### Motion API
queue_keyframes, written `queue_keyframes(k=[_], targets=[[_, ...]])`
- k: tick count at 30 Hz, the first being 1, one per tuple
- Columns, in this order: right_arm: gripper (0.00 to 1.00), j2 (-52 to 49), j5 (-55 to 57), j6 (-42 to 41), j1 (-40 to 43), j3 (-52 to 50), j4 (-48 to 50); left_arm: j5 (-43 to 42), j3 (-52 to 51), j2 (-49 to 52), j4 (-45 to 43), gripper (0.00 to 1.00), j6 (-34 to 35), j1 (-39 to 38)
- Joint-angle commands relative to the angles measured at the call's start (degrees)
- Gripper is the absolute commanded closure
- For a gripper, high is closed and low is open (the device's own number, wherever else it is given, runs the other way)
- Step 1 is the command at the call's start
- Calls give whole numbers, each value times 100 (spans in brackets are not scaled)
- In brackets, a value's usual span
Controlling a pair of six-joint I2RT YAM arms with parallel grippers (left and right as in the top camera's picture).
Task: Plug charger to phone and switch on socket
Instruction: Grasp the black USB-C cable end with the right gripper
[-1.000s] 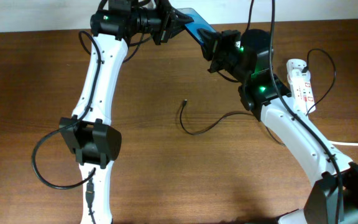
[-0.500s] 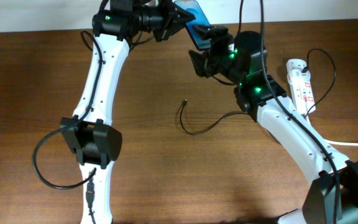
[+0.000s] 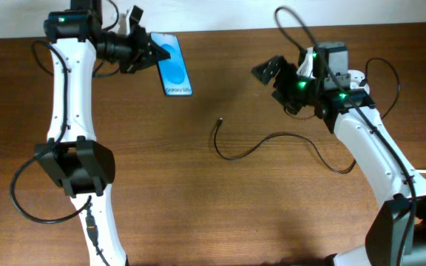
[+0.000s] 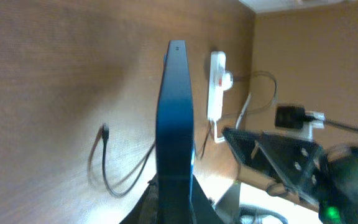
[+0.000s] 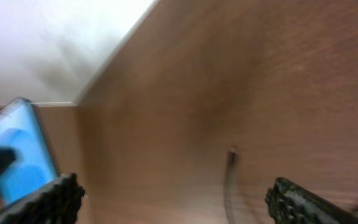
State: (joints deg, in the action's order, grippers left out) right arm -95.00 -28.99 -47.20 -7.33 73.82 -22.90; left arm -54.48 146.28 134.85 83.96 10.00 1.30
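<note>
left gripper (image 3: 148, 53) clamped on phone's long side | right gripper (image 3: 271, 72) right of phone; jaws wide, empty | charger (image 3: 279, 134) loose below-right of phone | risk: phone likely twists in grip when plug pushes

Wood: table (image 3: 198, 207), brown, fine-grained, smooth, with a low sheen. Glass: phone (image 3: 172, 65) screen, glossy; its frame is dark and smooth. Plastic: socket (image 4: 215, 87), white, smooth, faintly glossy; arm shells (image 3: 69, 96), white, smooth, shiny, with matt black joints. Rubbery-looking: charger (image 3: 237, 157), thin black cable, matt; right gripper (image 5: 173, 202) pads (image 5: 294, 202), black, matt, ribbed.
</note>
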Motion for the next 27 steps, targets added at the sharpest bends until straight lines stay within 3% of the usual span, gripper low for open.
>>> queue_keyframes(k=[1,5,11,17,27], targets=[[9,-201,205,800,-258,31,-162,-986,109,-28,579,100,-1491,188],[25,-702,267,719,-695,31,-120,-1051,109,-28,1110,100,-2002,372],[49,-1526,291,164,-1051,31,199,-1003,-179,-26,1274,100,-2000,369],[51,-2188,122,13,-1246,31,529,-1027,-986,-26,1084,100,-2020,363],[52,-2785,28,-289,-1572,31,1038,-1029,-1121,-26,1064,100,-2017,337]])
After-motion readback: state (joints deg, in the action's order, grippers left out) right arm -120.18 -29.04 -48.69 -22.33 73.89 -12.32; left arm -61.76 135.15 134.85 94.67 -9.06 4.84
